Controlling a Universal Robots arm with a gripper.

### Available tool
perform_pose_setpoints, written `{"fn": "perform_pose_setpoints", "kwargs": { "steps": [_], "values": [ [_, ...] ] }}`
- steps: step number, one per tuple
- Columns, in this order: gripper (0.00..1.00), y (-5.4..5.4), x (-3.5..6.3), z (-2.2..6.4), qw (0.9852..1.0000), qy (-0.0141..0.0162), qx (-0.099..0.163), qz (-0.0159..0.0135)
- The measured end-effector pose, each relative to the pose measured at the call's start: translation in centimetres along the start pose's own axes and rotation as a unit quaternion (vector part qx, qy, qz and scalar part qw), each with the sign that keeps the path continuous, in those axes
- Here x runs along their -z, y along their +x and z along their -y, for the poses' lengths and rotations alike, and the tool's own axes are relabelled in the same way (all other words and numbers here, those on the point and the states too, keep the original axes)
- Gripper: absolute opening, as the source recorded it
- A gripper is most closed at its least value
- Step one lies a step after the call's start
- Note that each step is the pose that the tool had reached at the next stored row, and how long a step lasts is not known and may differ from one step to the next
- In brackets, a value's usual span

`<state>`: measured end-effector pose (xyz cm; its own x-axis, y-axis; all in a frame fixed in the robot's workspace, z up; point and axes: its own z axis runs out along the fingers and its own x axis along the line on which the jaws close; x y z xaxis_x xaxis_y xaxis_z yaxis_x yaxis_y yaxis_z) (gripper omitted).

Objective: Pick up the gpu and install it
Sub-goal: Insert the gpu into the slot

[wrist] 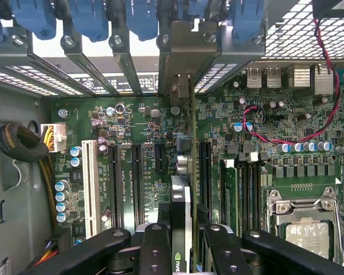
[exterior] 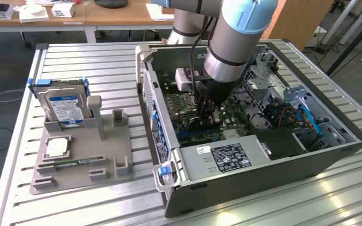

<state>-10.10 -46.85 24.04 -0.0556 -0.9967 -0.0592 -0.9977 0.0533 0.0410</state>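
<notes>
Inside the open computer case (exterior: 332, 155), my gripper (exterior: 207, 115) reaches down over the motherboard (wrist: 149, 126). It is shut on the gpu (wrist: 180, 209), which I see edge-on as a thin dark card between the black fingers (wrist: 155, 249). The card stands upright over a black expansion slot. Its silver end bracket (wrist: 186, 54) sits against the case's rear slot openings, among the blue clips. In the exterior view the card is mostly hidden by the gripper and arm.
A grey fixture (exterior: 80, 155) on the exterior view's left holds a hard drive (exterior: 64, 106), a CPU chip (exterior: 56, 147) and a memory stick (exterior: 74, 163). Inside the case are the power supply (exterior: 231, 157), the CPU socket (wrist: 307, 229), a red cable (wrist: 286, 139) and a white slot (wrist: 90, 189).
</notes>
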Motion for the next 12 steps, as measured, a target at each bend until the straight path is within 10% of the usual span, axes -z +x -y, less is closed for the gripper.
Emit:
{"fn": "perform_pose_setpoints", "kwargs": {
  "steps": [12],
  "values": [
    [0.27,0.0,-0.01,-0.02,1.0,-0.0001,0.0,0.0]
  ]
}}
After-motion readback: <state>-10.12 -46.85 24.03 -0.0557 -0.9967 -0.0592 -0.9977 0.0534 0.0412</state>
